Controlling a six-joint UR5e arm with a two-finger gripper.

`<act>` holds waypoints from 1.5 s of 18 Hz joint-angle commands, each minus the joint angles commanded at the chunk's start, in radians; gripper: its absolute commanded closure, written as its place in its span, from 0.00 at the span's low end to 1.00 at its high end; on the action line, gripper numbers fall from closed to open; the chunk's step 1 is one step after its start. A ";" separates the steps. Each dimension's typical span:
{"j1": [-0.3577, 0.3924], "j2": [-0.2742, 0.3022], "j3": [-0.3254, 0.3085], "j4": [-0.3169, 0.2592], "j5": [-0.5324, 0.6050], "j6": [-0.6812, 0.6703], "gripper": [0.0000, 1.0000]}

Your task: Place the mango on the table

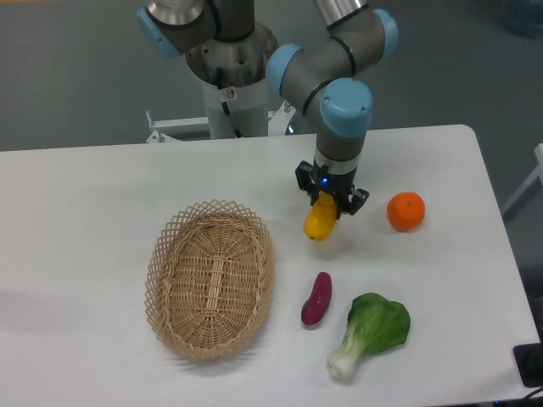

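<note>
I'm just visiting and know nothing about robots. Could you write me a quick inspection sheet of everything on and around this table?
Surface: white table, rounded corners.
Job's things: mango held in the gripper, right of the basket.
Clutter: empty wicker basket; purple sweet potato; bok choy; orange.
Grippers: gripper shut on the mango, pointing down.
Cables: a black one down the robot base.
Surroundings: robot base behind the table; grey floor.

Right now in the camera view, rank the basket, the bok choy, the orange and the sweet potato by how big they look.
1. wicker basket
2. bok choy
3. and 4. purple sweet potato and orange: similar, too close to rank.
</note>
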 joint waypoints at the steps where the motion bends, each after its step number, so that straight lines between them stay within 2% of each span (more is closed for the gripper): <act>1: -0.002 -0.002 0.000 0.000 -0.002 0.002 0.44; 4: -0.002 -0.003 0.002 0.000 -0.002 0.008 0.39; 7: -0.002 -0.011 0.000 0.000 -0.002 0.008 0.39; 9: -0.002 -0.009 0.002 0.000 -0.002 0.006 0.32; 15: -0.003 -0.014 0.005 0.000 0.000 -0.002 0.31; 17: -0.003 -0.012 0.014 0.000 -0.002 0.003 0.22; 19: -0.002 -0.006 0.043 -0.002 0.002 0.002 0.09; 21: -0.002 -0.005 0.083 -0.009 0.003 0.002 0.02; 27: 0.032 -0.005 0.213 -0.031 0.006 0.005 0.01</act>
